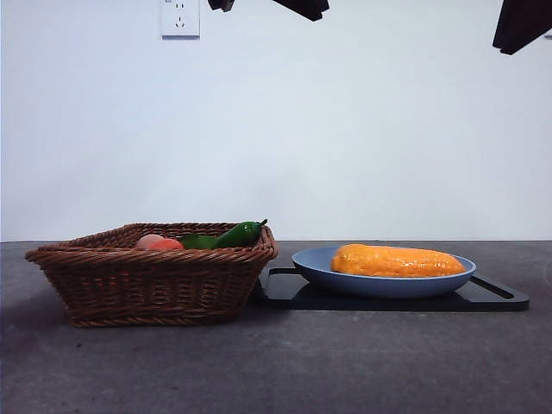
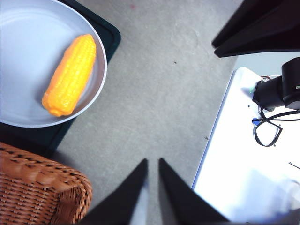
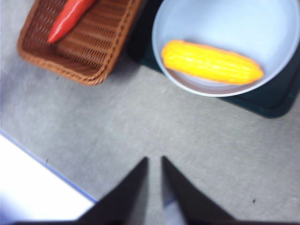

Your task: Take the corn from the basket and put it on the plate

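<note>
The corn (image 1: 397,260) lies flat in the light-blue plate (image 1: 321,267) on a black tray (image 1: 496,297) beside the wicker basket (image 1: 151,280), placement apparently complete, while the left hand (image 2: 153,165) and right hand (image 3: 154,162), both empty with jaws nearly closed, hang high above the counter (image 1: 276,371).

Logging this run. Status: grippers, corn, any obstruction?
Left gripper and right gripper shut, empty, raised off the table. Corn lying on plate, out of basket. Nothing in the way.

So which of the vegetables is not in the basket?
The corn. It lies alone on the plate, while the green pepper and red pepper are in the basket.
</note>
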Controlling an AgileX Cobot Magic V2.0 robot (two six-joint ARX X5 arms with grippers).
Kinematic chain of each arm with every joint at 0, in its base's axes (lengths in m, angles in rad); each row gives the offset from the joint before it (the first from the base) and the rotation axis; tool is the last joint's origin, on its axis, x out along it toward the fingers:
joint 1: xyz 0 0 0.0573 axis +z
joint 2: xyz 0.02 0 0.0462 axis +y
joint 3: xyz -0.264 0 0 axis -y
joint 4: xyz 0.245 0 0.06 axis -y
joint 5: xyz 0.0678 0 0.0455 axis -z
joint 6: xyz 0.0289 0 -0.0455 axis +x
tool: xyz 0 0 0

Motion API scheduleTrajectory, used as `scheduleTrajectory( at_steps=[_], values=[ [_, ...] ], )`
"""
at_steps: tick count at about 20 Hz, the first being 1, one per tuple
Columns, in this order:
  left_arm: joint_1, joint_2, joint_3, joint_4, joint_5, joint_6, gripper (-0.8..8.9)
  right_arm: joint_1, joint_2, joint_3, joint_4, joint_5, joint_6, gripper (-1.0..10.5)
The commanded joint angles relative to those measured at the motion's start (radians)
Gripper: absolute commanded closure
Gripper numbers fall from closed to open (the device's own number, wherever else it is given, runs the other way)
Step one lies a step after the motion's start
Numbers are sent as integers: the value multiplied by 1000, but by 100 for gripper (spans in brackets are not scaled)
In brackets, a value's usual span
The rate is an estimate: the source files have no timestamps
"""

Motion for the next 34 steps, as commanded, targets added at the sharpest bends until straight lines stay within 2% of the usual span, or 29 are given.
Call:
scheduleTrajectory(
  at_steps=[1, 10, 21, 23, 28, 34],
  values=[
    [-8, 3, 30, 2, 2, -2, 806, 21, 9, -3, 24, 4, -12, 945],
    [-8, 3, 30, 36, 2, -2, 806, 14, 8, -3, 134, 1, -8, 945],
    [-7, 3, 30, 254, 2, -2, 806, 0, 8, -3, 248, 0, -8, 945],
    [2, 0, 30, 284, -3, 29, 806, 0, 8, -3, 271, 1, -8, 945],
    [72, -47, 30, 380, -26, 28, 806, 0, 8, -3, 334, 1, -8, 945],
    [292, -253, 29, 375, -26, 32, 806, 0, 8, -3, 429, 1, -8, 945]
  ],
)
